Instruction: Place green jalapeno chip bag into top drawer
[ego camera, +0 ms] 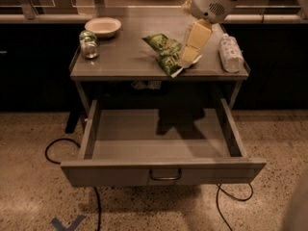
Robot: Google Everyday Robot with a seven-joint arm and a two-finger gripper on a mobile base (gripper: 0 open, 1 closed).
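Covering green jalapeno chip bag (162, 46) right end: gripper (190, 57) | jaws state unclear

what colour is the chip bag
The chip bag is green, pale end, camera view; gripper over it.

The white arm (211, 1) is at the top, bent downward and a little left; its pale pincer (190, 57) points down, right of centre.

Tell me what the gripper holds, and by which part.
Cannot tell. The cream gripper sits at the right end of the crinkled green chip bag, which lies on the grey tabletop.
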